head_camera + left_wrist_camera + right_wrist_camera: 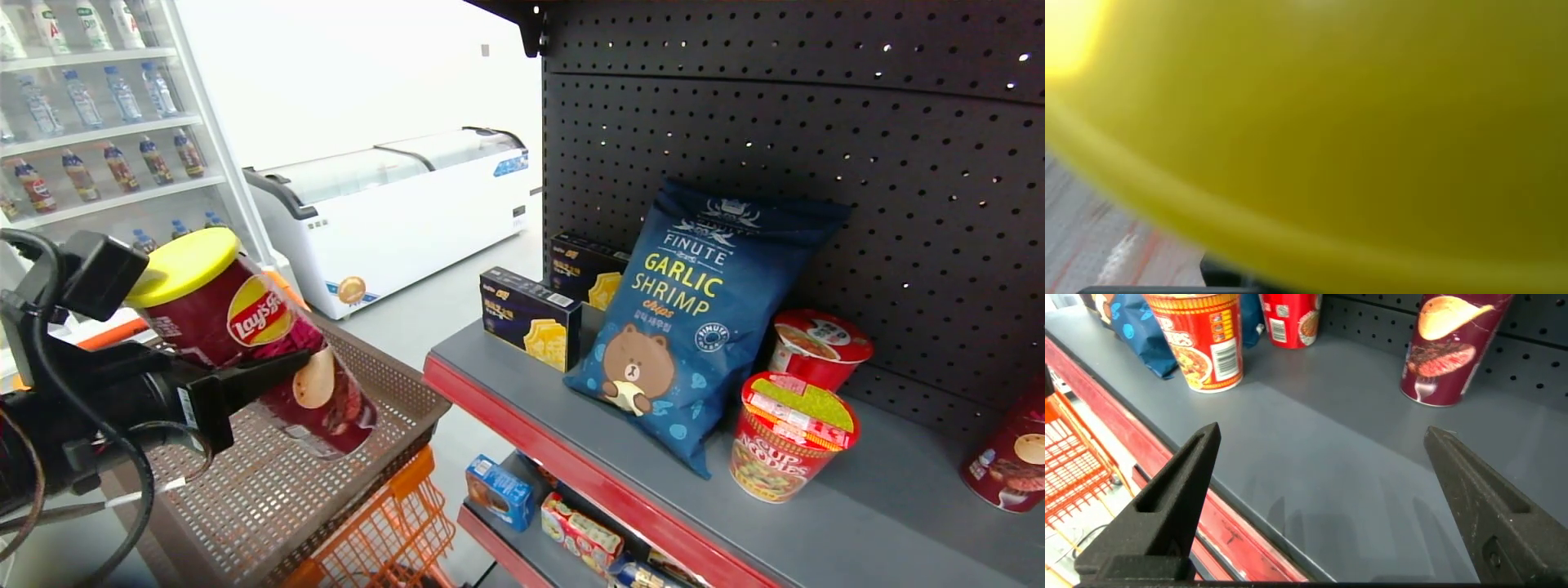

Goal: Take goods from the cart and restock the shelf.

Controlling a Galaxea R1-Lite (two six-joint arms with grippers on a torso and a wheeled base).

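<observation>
The left pincer (pixel 273 366) is clamped around a tall chip can (pixel 237 322) with a yellow lid (pixel 184 265). The can is tilted, lid uppermost, above the brown mesh tray (pixel 269 498) of the orange cart (pixel 392 531), just beside the shelf (pixel 865 531). The right pincer (pixel 1323 437) hangs wide open and empty over a bare stretch of the shelf board, near a matching chip can (pixel 1449 347) standing upright there. Further along stand two noodle cups (pixel 788 437), a blue snack bag (pixel 694 327) leaning against the pegboard (pixel 898 163), and two dark boxes (pixel 531 318).
</observation>
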